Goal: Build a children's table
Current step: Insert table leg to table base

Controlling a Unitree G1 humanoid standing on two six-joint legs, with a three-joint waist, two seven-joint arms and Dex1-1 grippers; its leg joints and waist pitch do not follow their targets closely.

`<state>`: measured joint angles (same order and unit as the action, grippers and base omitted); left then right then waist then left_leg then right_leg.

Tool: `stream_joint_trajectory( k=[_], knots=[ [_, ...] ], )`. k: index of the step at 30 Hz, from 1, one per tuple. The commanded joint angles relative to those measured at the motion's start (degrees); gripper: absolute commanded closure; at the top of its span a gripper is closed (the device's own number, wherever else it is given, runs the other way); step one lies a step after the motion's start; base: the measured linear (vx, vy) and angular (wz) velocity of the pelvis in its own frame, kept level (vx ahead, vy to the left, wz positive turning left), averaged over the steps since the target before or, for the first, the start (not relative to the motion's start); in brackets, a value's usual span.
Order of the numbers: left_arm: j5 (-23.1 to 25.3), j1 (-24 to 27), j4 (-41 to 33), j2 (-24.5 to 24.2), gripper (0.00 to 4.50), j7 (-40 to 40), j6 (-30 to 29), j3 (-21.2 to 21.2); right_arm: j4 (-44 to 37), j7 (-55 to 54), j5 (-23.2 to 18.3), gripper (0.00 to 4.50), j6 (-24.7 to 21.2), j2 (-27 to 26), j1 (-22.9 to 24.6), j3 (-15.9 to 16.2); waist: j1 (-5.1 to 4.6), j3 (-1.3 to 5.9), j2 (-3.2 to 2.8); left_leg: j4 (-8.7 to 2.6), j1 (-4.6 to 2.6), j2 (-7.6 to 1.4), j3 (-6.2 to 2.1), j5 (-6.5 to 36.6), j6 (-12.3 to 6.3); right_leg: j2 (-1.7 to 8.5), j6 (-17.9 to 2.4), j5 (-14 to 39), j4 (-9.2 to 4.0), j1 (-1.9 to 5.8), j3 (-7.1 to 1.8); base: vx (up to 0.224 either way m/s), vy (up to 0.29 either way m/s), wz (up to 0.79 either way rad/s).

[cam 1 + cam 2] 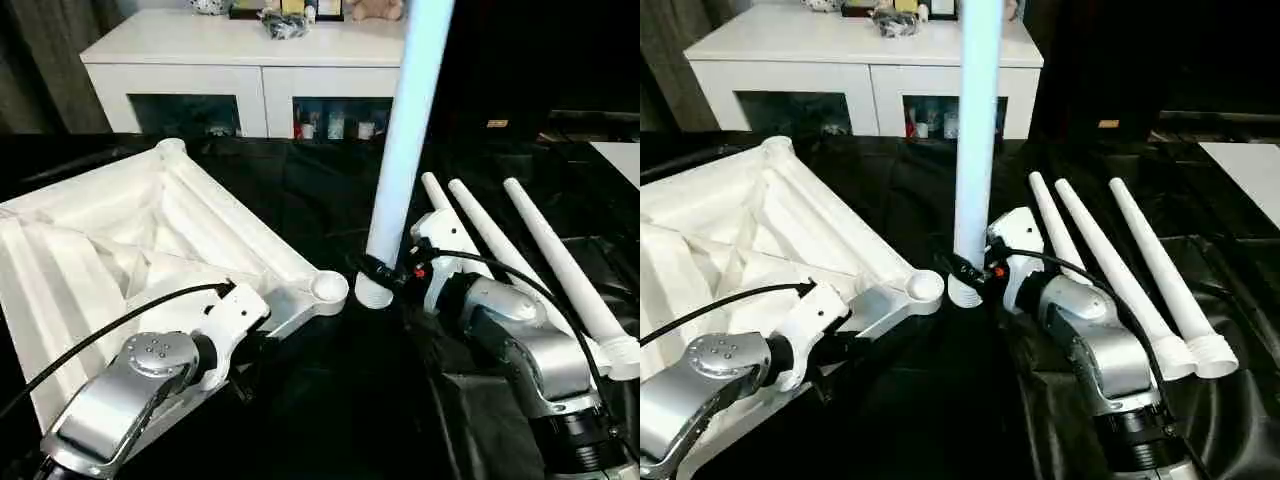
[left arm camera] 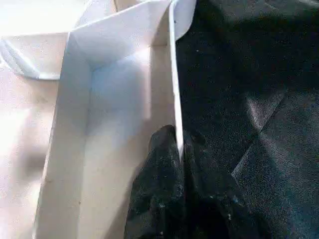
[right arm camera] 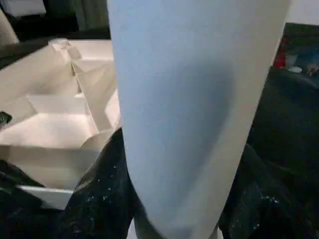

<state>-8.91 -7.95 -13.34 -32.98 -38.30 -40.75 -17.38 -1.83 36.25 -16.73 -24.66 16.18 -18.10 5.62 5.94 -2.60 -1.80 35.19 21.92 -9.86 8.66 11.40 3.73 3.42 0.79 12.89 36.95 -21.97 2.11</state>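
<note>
While no readable writing is showing anywhere, you are looking at four white legs in all: three lying side by side on the black cloth at about two o'clock, fanning toward twelve, and one leg standing upright near the centre. Your right end effector is gripping that upright leg near its wide foot, fingers part-open around the tube, with the foot sitting just beside the nearest corner socket of the children's table. That one piece is lying underside up at nine to ten o'clock, its X ribs facing you, with a second corner socket showing at its far end. Your left end effector is closing tight on the thin side wall of that piece, one black finger inside the rim and the other outside on the cloth side. Open cloth is lying between both arms at six o'clock. One white cabinet is standing at twelve o'clock, well apart from the work.
</note>
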Motion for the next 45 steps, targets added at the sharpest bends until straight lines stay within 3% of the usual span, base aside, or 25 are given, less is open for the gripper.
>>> stream_joint_trajectory(
  k=[1,5,8,9,11,13,20,22,26,32,37,45],
  knots=[
    [0.3,-0.8,2.1,-0.1,4.49,-2.7,6.9,-1.3,-1.0,-0.1,-1.3,2.63,-0.2,-0.2,-1.6,-1.5,0.11,2.43,0.50,-5.50,-1.24,-2.61,-0.85,17.3,1.60,4.41,-8.0,19.9,-6.26,0.73,-2.98,0.000,0.000,0.00],
    [0.6,-2.2,3.8,-0.7,4.49,-5.0,11.7,-1.8,-0.2,0.3,-2.1,2.63,0.1,-0.6,-2.6,-1.8,0.92,2.78,0.57,-5.36,-1.21,-2.57,-0.39,13.1,0.58,4.45,-7.3,18.7,-6.31,0.71,-3.07,0.000,0.000,0.00],
    [0.1,-1.4,3.0,-0.9,4.49,-6.7,13.0,-2.0,-0.1,0.4,-2.1,2.63,0.1,-0.9,-2.5,-1.4,1.31,3.04,0.54,-5.36,-0.80,-2.68,-0.28,9.4,0.18,4.39,-7.6,15.6,-5.79,0.95,-2.83,0.000,0.000,0.00],
    [0.1,-0.9,2.5,-1.1,4.49,-7.2,13.5,-2.3,-0.5,0.5,-2.3,2.63,-0.2,-1.0,-2.1,-1.2,1.51,3.03,0.21,-5.46,-0.92,-2.76,-0.23,9.9,0.23,4.36,-7.8,15.3,-5.85,0.77,-2.77,0.000,0.000,0.00],
    [-0.3,-0.2,1.7,-1.1,4.49,-8.0,13.6,-2.2,-1.5,0.9,-2.6,2.63,-0.8,-1.0,-1.5,-0.8,1.59,3.13,0.40,-5.79,-0.64,-2.78,-0.30,11.3,0.54,4.17,-7.8,14.4,-5.61,1.00,-2.61,0.000,0.000,0.00],
    [-0.6,0.0,1.9,-0.9,4.49,-8.5,14.4,-2.0,-1.7,1.1,-2.7,2.63,-0.9,-1.0,-1.3,-0.7,1.68,3.08,0.53,-5.87,-0.75,-2.78,-0.20,12.6,0.73,3.99,-7.8,13.8,-5.56,0.75,-2.68,0.000,0.000,0.00],
    [1.5,0.8,3.7,-0.4,4.49,-7.7,17.5,-1.7,-2.3,0.8,-2.8,2.63,-1.3,-1.0,-0.3,-0.4,1.93,3.08,0.63,-5.76,-0.68,-2.70,0.02,12.5,0.46,4.13,-6.8,14.9,-5.75,0.72,-2.89,0.000,0.000,0.00],
    [2.1,0.6,4.3,-0.1,4.06,-7.0,18.0,-1.4,-2.3,0.8,-2.7,2.63,-1.3,-1.1,-0.3,-0.3,1.86,2.97,0.56,-5.83,-0.74,-2.71,0.03,13.0,0.59,4.06,-6.6,15.8,-5.88,0.60,-2.85,0.000,0.000,0.00],
    [-0.1,-0.7,4.0,1.5,3.74,-7.3,15.2,0.2,-2.5,0.5,-2.7,2.63,-1.6,-1.3,-0.1,-0.3,1.93,2.93,0.24,-5.93,-0.97,-2.90,-0.07,14.9,1.53,4.18,-6.8,18.2,-6.09,0.35,-2.83,0.000,0.000,0.00],
    [2.9,-1.8,6.1,2.3,3.19,-5.3,15.1,-0.7,-4.0,0.0,-2.7,2.63,-2.1,-1.7,0.7,0.0,1.65,3.19,0.55,-5.82,-0.72,-2.78,-0.11,13.7,1.66,3.99,-7.1,12.2,-5.55,0.83,-2.81,0.000,0.000,0.00],
    [4.1,-1.9,7.4,3.2,3.19,-3.8,14.6,-0.5,-4.1,-0.1,-2.5,2.63,-2.3,-1.8,0.8,0.2,1.67,3.30,0.48,-5.60,-0.73,-2.74,0.01,12.1,1.32,3.94,-7.9,9.9,-5.38,0.94,-2.74,0.000,0.000,0.00],
    [4.5,-1.8,7.7,3.0,3.19,-3.2,10.3,-0.9,-4.1,-0.5,-2.3,2.63,-2.7,-2.2,0.2,0.3,1.45,2.89,0.46,-5.94,-0.94,-2.76,-0.13,16.1,2.06,4.05,-7.2,16.5,-5.95,0.72,-2.78,0.000,0.000,0.00]
  ],
)
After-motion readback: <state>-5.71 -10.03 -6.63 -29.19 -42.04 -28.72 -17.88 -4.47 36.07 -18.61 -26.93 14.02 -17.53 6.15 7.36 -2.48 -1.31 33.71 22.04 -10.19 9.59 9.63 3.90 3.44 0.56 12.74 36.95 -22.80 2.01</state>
